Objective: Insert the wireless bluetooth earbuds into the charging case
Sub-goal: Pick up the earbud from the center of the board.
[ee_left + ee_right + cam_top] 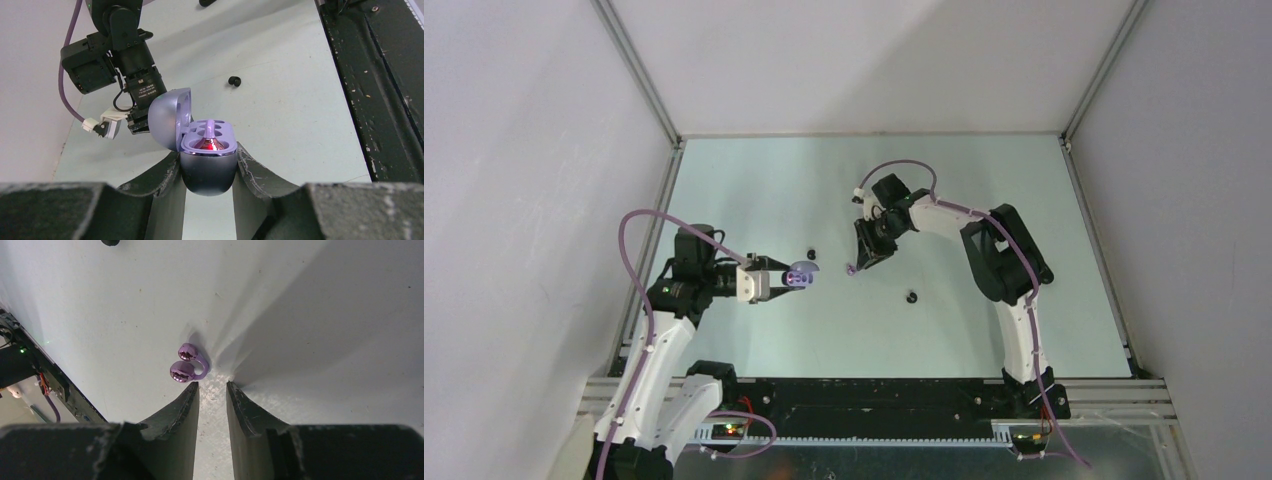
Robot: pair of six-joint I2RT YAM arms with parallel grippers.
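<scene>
Toward the left of the bench point(754, 190), the left gripper point(207, 152) is clamped on the lower shell of the charging case point(207, 172). It holds the case off the surface with its lid point(167, 120) swung open and the tray facing up. A glossy purple shape with a band rising from it appears to sit in the near well, and the well behind it looks vacant, though that is hard to confirm. Right of it, the right gripper point(212, 386) is down at the bench with its fingers a narrow gap apart and nothing between them. The loose purple earbud point(187, 366), two shiny lobes joined by a curved band, lies on the bench just beside the outer edge of one fingertip, outside the gap. A black earbud point(812, 253) rests between the two grippers, and a second black earbud point(912, 296) lies nearer the arm bases. The step in hand reads as picking up the purple earbud for the case. The next move likely calls for shifting the right gripper sideways so the bud falls between the fingers. It would then close gently on so small and slick a piece and carry it to the vacant well at a matching angle.
</scene>
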